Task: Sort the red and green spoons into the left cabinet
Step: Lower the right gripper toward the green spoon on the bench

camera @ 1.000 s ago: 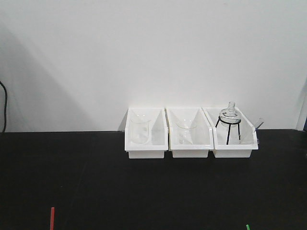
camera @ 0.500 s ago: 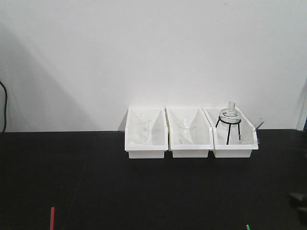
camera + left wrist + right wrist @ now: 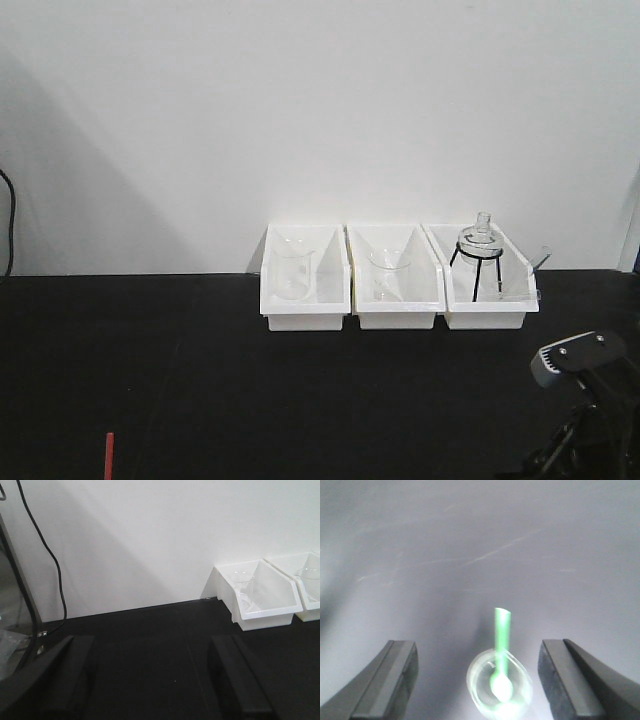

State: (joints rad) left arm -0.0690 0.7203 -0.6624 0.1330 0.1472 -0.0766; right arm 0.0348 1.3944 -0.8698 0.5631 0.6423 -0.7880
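Green spoon (image 3: 501, 635) showed against the counter (image 3: 420, 555) directly below the right gripper (image 3: 477, 645), between its wide-spread, empty fingers and a little nearer the right-hand one. Its handle ran straight ahead, crosswise to the closing line, so a plain descent and squeeze looked enough. A blurred pale ring circled the bowl; what it was could not be told. The red spoon (image 3: 109, 455) lay far to the left, nearer the left gripper (image 3: 150, 637), likewise agape and empty.
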